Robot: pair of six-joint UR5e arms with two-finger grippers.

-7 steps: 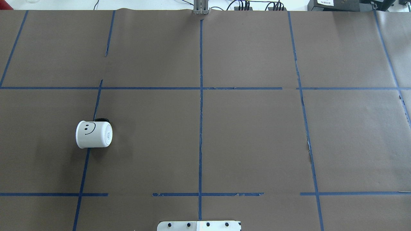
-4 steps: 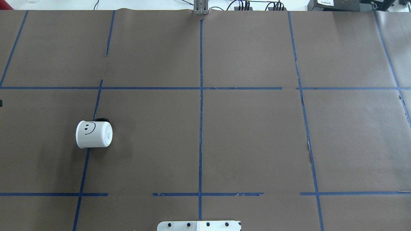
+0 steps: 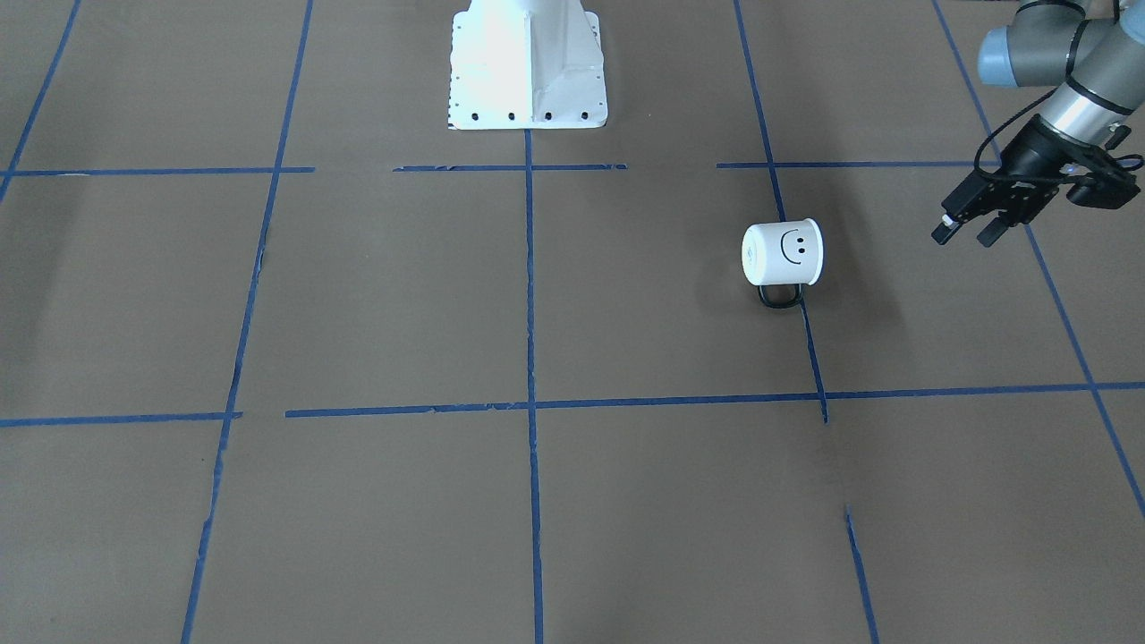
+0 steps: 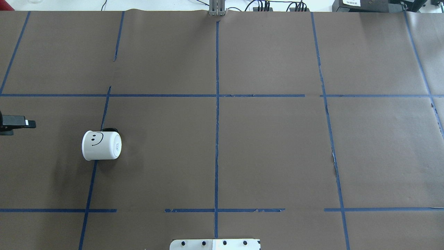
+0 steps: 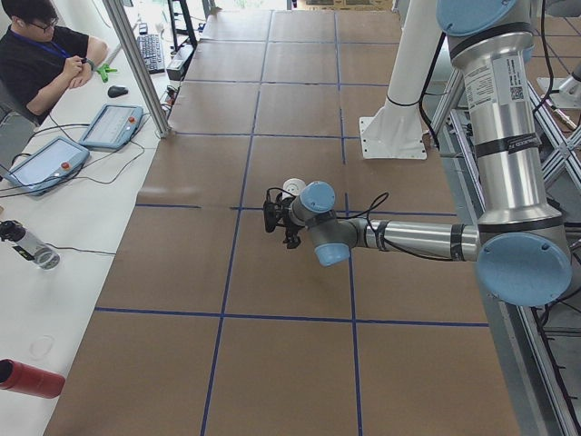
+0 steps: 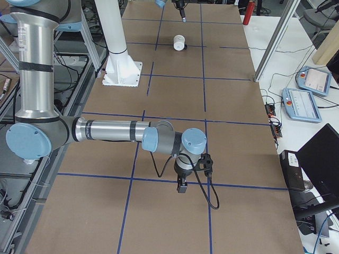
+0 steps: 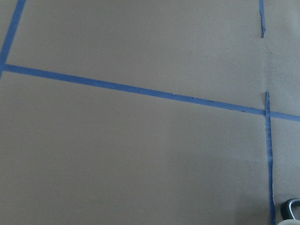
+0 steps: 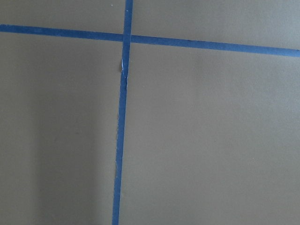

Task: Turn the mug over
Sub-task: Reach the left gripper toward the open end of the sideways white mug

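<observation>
None of the flip is done. Nearest, the left gripper (image 3: 962, 235) hangs over the bench (image 3: 626, 304), fingers apart and empty, well clear of the mug (image 3: 784, 253). Beyond it the mug lies on its side across a blue tape line (image 3: 810, 349). Farthest, the right gripper (image 6: 181, 187) points down; open or closed, I cannot tell. Reach, grasp and turn are all left.

The white mug (image 4: 100, 146) lies on its side on the surface (image 4: 270, 146), left of centre, smiley up, black handle toward the far edge.
</observation>
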